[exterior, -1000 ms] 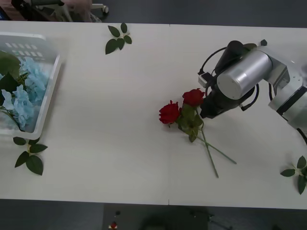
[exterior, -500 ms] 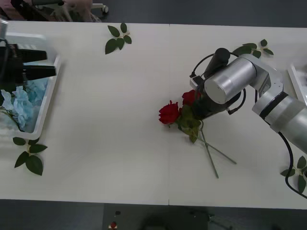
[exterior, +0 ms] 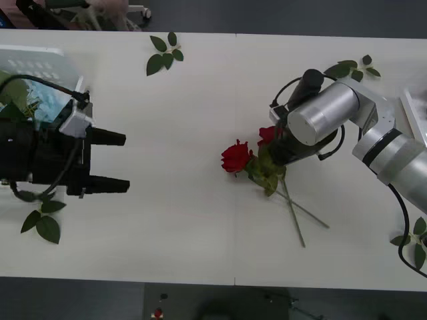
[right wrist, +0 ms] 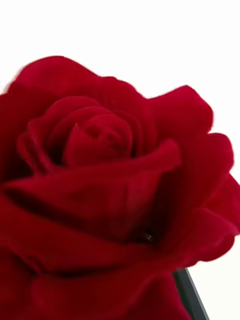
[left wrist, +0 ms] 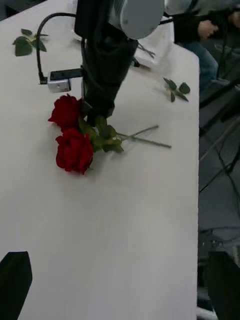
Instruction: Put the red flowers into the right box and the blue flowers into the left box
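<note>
Two red flowers [exterior: 251, 153] lie near the middle of the white table [exterior: 180, 220], their heads side by side and their thin stems crossing as they trail toward the near-right. In the left wrist view the same pair [left wrist: 72, 136] rests just under the other arm's dark wrist.

At the roses, the right gripper [exterior: 279, 155] is down at the leaves where head meets stem, pressed against the rose farther from the left box. Its fingers sit beneath the wrist housing, so whether they are spread or closed on the stem cannot be told. From the right wrist camera that rose head [right wrist: 107, 195] is seen at very close range, with what may be a dark fingertip edge at one corner.

Over at the table's left side, the left gripper [exterior: 109, 161] hovers with its two black fingers [exterior: 107, 138] spread apart and holding nothing, pointed toward the roses yet well apart from them. Behind it sits the left box [exterior: 47, 63], with some blue flowers [exterior: 47, 107] inside. A thin rim of the right box [exterior: 411, 117] shows at the far right edge.
</note>
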Tool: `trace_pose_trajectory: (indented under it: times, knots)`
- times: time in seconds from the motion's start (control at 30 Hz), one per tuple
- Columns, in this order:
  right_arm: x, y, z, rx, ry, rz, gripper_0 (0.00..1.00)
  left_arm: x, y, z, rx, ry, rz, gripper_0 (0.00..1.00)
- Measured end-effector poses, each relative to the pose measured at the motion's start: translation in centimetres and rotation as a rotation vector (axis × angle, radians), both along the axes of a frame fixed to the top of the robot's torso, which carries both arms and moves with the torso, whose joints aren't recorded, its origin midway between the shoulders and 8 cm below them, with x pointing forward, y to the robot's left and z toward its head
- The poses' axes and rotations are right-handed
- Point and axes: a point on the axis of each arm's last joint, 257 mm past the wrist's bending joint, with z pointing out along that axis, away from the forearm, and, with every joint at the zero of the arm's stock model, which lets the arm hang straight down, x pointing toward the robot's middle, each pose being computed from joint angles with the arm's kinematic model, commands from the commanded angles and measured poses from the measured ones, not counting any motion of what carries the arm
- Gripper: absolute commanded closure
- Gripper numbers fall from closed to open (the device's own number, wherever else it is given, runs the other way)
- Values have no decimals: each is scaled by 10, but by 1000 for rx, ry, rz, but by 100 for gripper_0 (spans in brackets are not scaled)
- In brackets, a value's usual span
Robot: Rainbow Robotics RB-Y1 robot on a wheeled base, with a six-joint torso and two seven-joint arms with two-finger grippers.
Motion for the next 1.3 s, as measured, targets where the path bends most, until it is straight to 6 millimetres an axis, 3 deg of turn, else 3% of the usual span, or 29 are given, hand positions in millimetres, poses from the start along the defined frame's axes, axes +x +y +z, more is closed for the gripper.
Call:
trace_pose_trajectory:
  times: [0.17,0.33,0.43,0.7,0.93,1.03,1.1,1.3]
  knots:
    - [2,-12,-8,-3,6,-30,55,13,5,29,21,-59,76,0]
    - [1,-21,-14,-12,21,-53,52,0,-20,21,-14,-3,81,0]
    - [4,-19,-14,-5,9,-50,100,-10,-35,7,-24,32,46,0]
    - [10,-12,-13,-7,-16,-27,100,-14,-61,8,-103,49,32,0]
    - [22,-12,-4,34,-46,-49,100,-23,-61,12,-98,56,10,0]
    - [27,-15,9,95,-43,-88,100,-23,-55,16,-92,58,16,0]
    - [34,-28,25,114,-50,-121,100,-25,-50,17,-80,64,16,0]
    - [60,-97,96,44,-145,-152,100,-22,-44,17,-64,58,27,0]
